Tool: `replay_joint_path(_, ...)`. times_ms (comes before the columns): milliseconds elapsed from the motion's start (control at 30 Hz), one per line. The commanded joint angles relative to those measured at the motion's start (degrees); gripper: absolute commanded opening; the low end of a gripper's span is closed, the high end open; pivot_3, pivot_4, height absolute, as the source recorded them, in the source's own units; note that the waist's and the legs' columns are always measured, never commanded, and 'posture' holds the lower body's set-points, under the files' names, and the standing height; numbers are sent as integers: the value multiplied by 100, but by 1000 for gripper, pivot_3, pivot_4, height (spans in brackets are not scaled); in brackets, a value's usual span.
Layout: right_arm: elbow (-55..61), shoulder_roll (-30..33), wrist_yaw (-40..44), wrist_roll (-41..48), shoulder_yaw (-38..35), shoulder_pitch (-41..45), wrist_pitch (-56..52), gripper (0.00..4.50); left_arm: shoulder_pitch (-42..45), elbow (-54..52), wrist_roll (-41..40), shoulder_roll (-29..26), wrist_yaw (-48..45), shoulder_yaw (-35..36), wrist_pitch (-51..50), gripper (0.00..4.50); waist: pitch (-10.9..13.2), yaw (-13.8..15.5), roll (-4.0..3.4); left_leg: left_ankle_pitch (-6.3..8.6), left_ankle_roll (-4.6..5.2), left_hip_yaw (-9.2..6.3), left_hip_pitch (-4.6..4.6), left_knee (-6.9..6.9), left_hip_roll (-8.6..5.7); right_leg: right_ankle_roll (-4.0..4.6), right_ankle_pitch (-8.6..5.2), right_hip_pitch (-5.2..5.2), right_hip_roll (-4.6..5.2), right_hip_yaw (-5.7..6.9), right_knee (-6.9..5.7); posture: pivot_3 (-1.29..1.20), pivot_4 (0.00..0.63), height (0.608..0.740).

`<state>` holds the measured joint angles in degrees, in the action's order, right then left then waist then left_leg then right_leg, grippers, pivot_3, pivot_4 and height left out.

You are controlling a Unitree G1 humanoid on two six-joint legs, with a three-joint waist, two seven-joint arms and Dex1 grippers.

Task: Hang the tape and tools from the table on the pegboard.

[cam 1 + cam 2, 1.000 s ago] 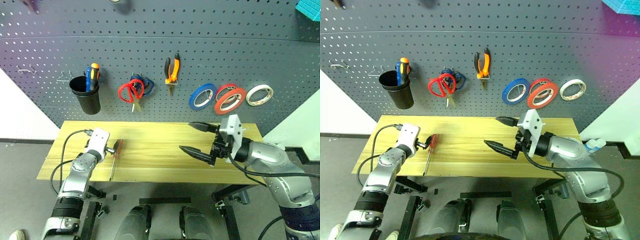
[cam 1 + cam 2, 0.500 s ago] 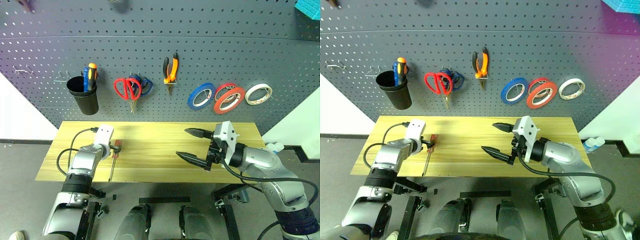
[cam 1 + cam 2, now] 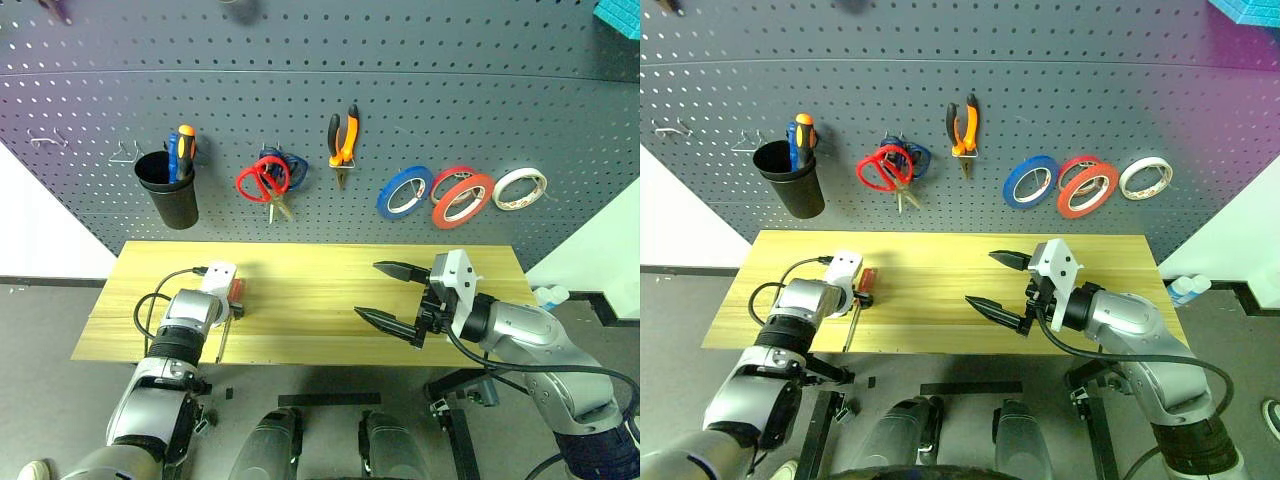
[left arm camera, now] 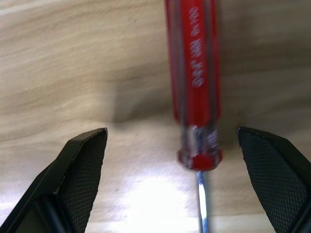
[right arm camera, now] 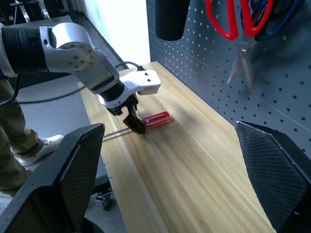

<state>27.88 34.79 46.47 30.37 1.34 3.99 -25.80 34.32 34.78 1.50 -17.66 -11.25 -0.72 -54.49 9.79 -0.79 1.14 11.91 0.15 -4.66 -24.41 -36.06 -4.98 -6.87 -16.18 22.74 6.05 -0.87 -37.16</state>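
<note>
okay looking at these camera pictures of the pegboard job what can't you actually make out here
- Red-handled screwdriver: in the left wrist view its shaft tip is cut off by the picture edge, and the handle print is too blurred to read.
- Left gripper: in the head views the wrist housing covers its fingers.
- Black cup: its wall hides the lower parts of the screwdrivers inside.
- Blue-handled scissors: mostly hidden behind the red-handled scissors.

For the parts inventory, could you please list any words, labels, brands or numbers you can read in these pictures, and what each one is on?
Red-handled screwdriver: pale print runs along the handle, with a second patch near the collar; both are too blurred to read.
Tape rolls, pliers, scissors, black cup, pegboard and table: no readable text or sign.
</note>
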Motion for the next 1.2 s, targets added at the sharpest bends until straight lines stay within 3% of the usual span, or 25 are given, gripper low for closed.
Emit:
replay_joint_path(33,248,-3,12,72,-134,-30,124,4500,149,211,-101,10,33,204,91,4460,0,-8,0,0,0,0,0,0,0,0,0,-1,0,0,0,-95,191,733)
replay_joint_path(200,251,3,20,79,-140,-44,129,4500,208,371,-194,52,66,351,118,4460,0,-4,0,0,0,0,0,1,0,0,0,-3,0,0,0,-97,189,733)
replay_joint_path(600,233,24,44,93,-141,-21,116,4500,251,477,-397,45,274,668,14,643,0,-4,-1,1,-1,0,1,2,0,-1,0,-2,1,1,2,-93,185,733)
replay_joint_path(767,216,32,58,95,-151,15,111,4500,90,6,-388,-34,97,535,32,643,1,-7,0,8,-13,0,0,3,-1,-1,0,-2,1,1,5,-94,181,733)
replay_joint_path(1000,242,69,89,142,-227,29,85,4500,-989,-2151,-749,-638,-896,411,-130,643,4,-34,-4,9,-17,1,-7,15,1,2,-1,0,3,-5,6,-88,175,733)
replay_joint_path(1200,136,101,273,186,-188,153,55,4500,-1407,-3780,-1310,-1122,-1613,418,-617,643,8,18,-9,11,-16,1,-7,16,-2,21,-11,11,14,-1,19,-55,166,733)
